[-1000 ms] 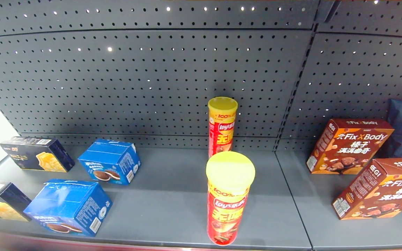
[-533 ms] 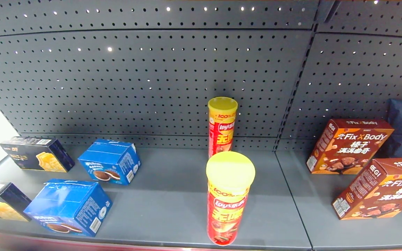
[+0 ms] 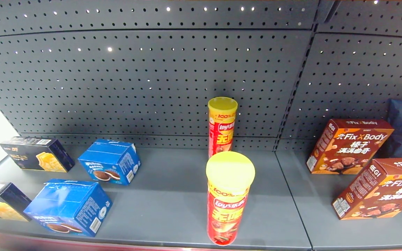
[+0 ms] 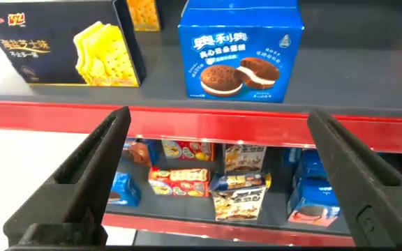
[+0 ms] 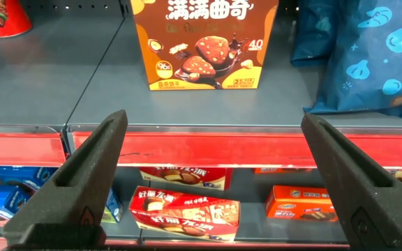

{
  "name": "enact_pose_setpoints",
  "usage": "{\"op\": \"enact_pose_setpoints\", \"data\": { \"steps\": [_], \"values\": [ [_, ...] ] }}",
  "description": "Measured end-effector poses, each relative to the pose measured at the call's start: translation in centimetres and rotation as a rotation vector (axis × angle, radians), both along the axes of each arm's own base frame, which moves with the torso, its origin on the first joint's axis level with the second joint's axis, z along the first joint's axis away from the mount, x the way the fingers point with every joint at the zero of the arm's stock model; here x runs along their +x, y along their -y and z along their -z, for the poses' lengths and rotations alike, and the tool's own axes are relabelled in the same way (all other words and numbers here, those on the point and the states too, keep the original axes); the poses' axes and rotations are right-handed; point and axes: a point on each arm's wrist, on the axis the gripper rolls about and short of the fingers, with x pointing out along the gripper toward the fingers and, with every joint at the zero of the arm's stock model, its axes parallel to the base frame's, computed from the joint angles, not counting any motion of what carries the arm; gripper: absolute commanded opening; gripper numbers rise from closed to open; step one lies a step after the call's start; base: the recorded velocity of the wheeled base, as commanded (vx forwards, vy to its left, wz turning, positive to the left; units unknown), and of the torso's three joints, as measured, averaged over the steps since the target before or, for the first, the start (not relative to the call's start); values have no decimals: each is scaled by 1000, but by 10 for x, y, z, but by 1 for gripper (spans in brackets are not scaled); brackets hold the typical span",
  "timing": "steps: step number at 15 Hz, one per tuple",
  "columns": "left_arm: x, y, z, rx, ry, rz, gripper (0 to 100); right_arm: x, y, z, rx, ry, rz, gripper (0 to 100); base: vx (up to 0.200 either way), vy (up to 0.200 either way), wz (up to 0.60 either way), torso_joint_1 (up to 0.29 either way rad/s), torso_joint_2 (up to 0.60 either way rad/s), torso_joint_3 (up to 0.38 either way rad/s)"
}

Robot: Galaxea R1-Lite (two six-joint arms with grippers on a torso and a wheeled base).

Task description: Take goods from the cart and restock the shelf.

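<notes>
Left gripper (image 4: 218, 115) and right gripper (image 5: 213, 117) gape wide, empty, before the shelf (image 3: 173, 195) — the cart likely comes next, each item wanting a square, centred grasp.

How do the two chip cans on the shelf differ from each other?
The front chip can stands near the front edge of the shelf; the rear chip can stands back by the pegboard wall. The front chip can shows whole, while its lid hides the rear chip can's base. Both are upright, red with yellow lids.
</notes>
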Motion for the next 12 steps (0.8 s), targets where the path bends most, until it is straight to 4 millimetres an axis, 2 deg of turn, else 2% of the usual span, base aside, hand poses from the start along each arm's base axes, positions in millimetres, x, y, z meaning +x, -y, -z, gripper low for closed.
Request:
{"op": "enact_pose_setpoints", "data": {
  "steps": [11, 12],
  "values": [
    [-1, 0, 0, -17, 25, 5, 100, 0, 0, 0, 0, 0, -3, 100, 0, 0, 0, 0, 0, 0],
    [-1, 0, 0, -16, 25, 5, 100, 0, 0, 0, -1, 0, -5, 100, 0, 200, 0, 2, -2, 2]
  ]
}}
